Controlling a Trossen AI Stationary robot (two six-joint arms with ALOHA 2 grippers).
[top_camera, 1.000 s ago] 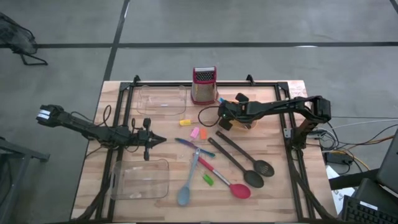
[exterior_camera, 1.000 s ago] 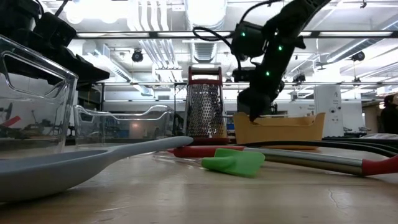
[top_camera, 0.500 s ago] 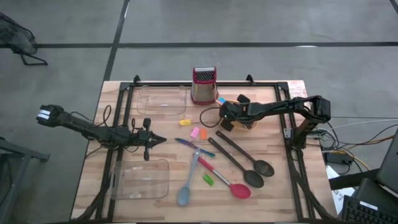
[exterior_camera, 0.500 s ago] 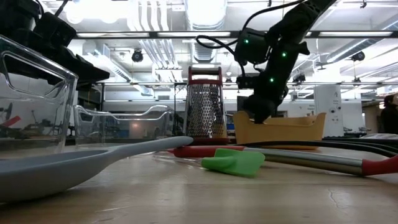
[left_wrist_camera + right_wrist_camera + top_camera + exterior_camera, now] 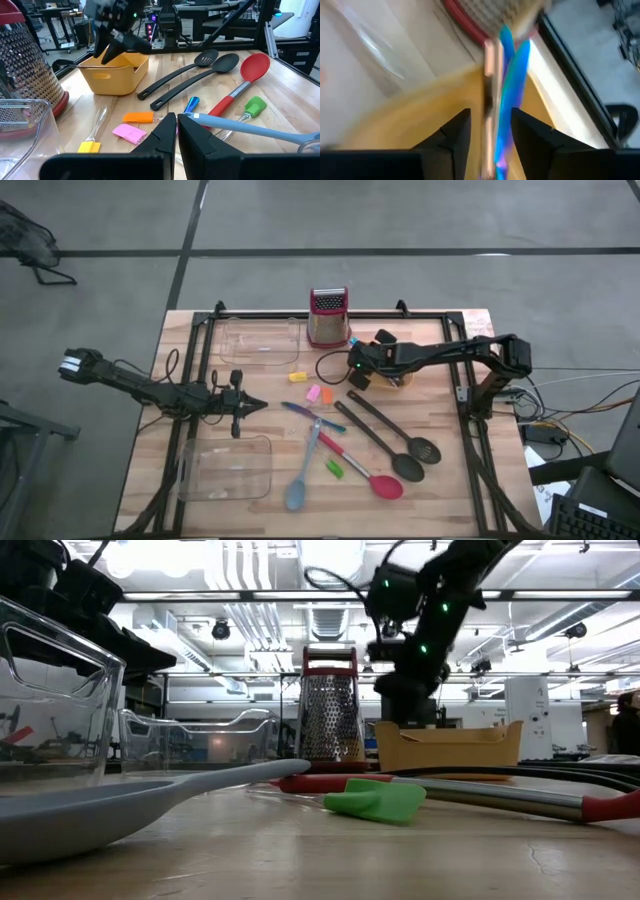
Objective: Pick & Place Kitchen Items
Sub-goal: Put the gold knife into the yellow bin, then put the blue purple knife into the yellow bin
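Observation:
My right gripper (image 5: 353, 371) hangs open just above the left rim of the orange bowl (image 5: 399, 378). In its wrist view a blue stick (image 5: 513, 65) and a pink stick (image 5: 488, 65) show in the gap beyond its fingers, standing in the bowl. The blue stick's top (image 5: 353, 340) pokes out beside the grater. On the table lie two black spoons, one slotted, a red-headed spoon (image 5: 366, 472), a grey-blue spatula (image 5: 303, 473), a thin blue stick (image 5: 300, 410) and small yellow (image 5: 296, 376), pink (image 5: 313, 393), orange (image 5: 326, 394) and green (image 5: 335, 469) blocks. My left gripper (image 5: 258, 408) waits shut at the table's left.
The red-topped metal grater (image 5: 328, 317) stands at the far edge, close to the bowl. One clear tray (image 5: 262, 340) sits far left of the grater, another (image 5: 230, 467) near left. A black frame (image 5: 205, 330) runs around the tabletop.
My right gripper has risen from inside the orange bowl to just above its rim and shifted a little toward the table's left. The items on the table have stayed where they were.

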